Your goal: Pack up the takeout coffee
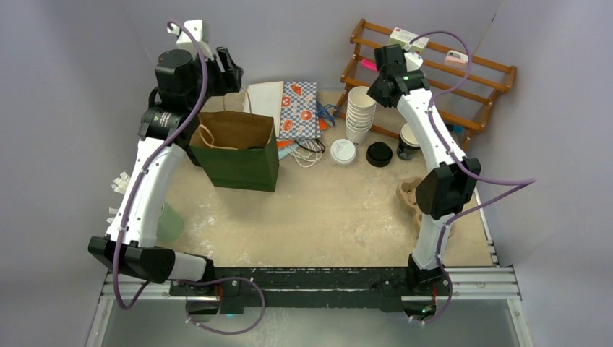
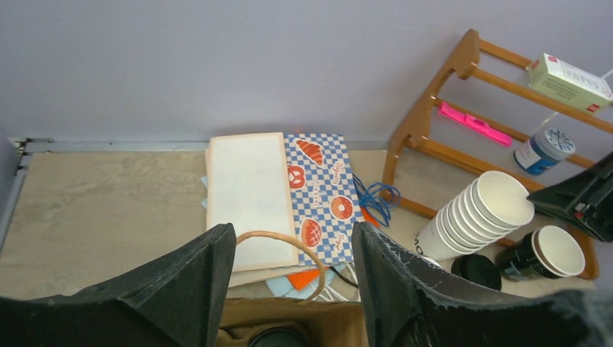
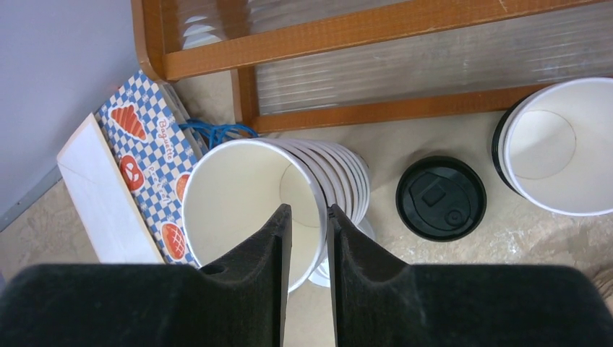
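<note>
The takeout coffee is not plainly in view. Only a dark round top (image 2: 278, 338) shows deep in the green paper bag (image 1: 238, 163), and I cannot tell what it is. My left gripper (image 2: 291, 228) hangs open right above the bag's mouth, with nothing between its fingers and the bag's handle (image 2: 278, 235) seen past them. My right gripper (image 3: 309, 210) is over the stack of plain white cups (image 3: 246, 195). Its jaws are narrowly open. One finger is seen over the top cup's inside and the other over its rim. Whether they touch the rim I cannot tell.
Behind the bag lie flat checkered and white paper bags (image 1: 300, 108). A white lid (image 1: 343, 152), a black lid (image 3: 441, 197) and open dark cups (image 3: 556, 144) sit before the wooden rack (image 1: 434, 69). A tan pulp carrier (image 1: 408, 195) lies by the right arm.
</note>
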You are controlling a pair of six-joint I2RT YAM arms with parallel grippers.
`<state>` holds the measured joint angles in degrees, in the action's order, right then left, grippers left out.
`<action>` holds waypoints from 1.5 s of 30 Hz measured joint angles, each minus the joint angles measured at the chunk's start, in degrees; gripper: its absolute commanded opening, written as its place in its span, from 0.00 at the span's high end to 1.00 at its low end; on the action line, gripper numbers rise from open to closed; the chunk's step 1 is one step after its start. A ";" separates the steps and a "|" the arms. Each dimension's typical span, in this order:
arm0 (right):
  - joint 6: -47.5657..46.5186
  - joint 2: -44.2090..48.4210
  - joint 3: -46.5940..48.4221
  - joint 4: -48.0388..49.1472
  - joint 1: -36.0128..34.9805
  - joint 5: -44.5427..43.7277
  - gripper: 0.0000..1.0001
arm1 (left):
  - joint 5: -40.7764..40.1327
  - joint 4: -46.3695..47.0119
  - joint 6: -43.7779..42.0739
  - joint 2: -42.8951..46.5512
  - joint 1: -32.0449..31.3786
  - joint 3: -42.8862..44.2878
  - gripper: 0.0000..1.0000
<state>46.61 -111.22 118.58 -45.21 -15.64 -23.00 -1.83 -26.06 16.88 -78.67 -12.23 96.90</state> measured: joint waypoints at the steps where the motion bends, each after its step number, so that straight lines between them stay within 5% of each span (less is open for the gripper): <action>1: -0.11 -0.02 0.00 0.20 0.00 0.00 0.74 | 0.26 0.02 -0.02 -0.35 -0.55 0.00 0.39; 6: -0.13 -0.04 -0.02 1.03 0.02 0.11 0.78 | 1.68 0.46 -0.22 -0.94 -1.90 0.00 0.40; 12: -0.09 -0.04 -0.66 1.88 0.02 0.72 0.99 | 3.41 2.01 -0.59 -0.94 -2.56 0.00 0.40; 18: -0.09 -0.04 -0.79 1.86 0.02 1.51 1.00 | 4.63 3.32 -0.59 -1.31 -3.82 0.00 0.42; 22: 0.11 -0.04 -0.96 1.90 0.02 1.51 0.70 | 5.57 7.19 0.28 -2.99 -5.62 -0.13 0.42; 32: -1.09 -0.02 -2.36 2.36 0.31 0.96 0.67 | 6.80 11.74 1.07 -15.34 -13.86 3.39 0.41; 45: -5.99 1.03 -1.68 6.62 0.63 1.36 0.65 | 6.69 12.28 0.55 -15.61 -14.53 3.39 0.41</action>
<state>40.62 -110.19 116.90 -38.59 -15.00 -21.65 4.86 -13.78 17.43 -94.28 -26.76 100.29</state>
